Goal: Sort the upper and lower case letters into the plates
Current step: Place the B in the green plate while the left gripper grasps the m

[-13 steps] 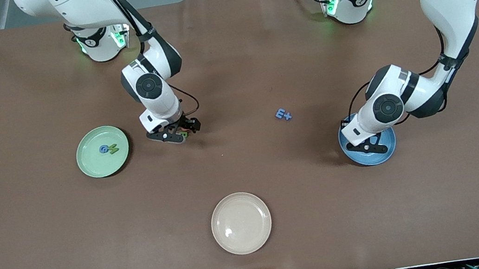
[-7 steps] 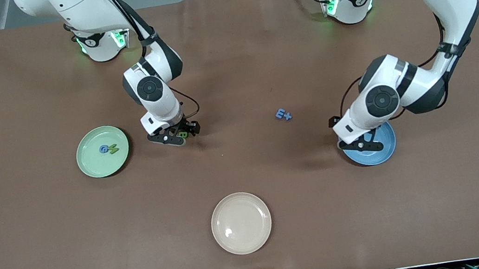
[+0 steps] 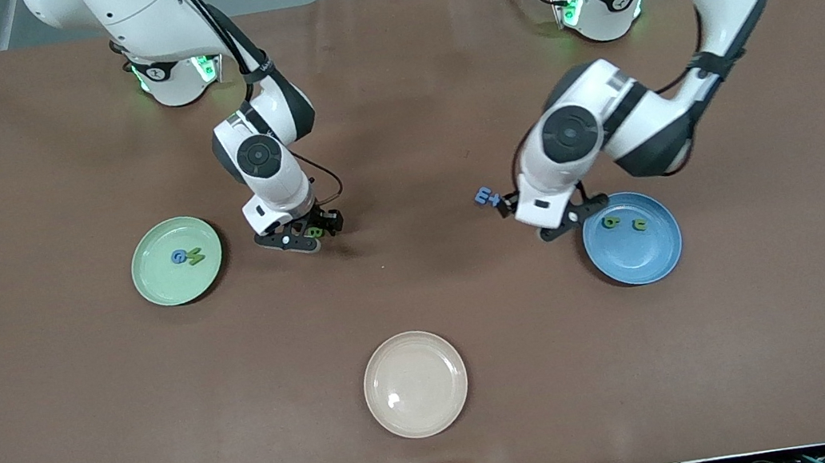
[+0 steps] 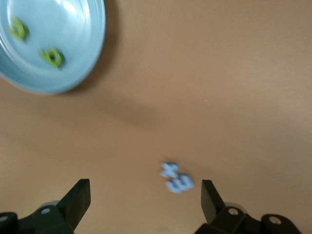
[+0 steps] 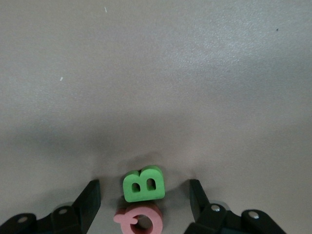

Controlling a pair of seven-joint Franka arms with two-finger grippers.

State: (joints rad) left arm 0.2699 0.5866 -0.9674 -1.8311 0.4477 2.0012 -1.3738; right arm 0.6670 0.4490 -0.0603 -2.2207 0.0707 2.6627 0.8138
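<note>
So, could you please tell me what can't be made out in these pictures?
- Green letters in the blue plate: too small in the front view, blurred in the left wrist view, so unreadable.
- Pink letter beside the green B: cut off by the right wrist view's edge.
- Blue pair between the left gripper's open fingers: blurred there.
- Right gripper: open around the B; contact is unclear.

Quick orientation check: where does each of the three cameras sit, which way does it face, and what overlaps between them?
Front view: high across the table, facing both arms; left gripper by the blue plate.
Left wrist view: looks down past open fingers at two blue letters and the blue plate, shared with front.
Right wrist view: looks down between its fingers at the green B on a pink letter.
</note>
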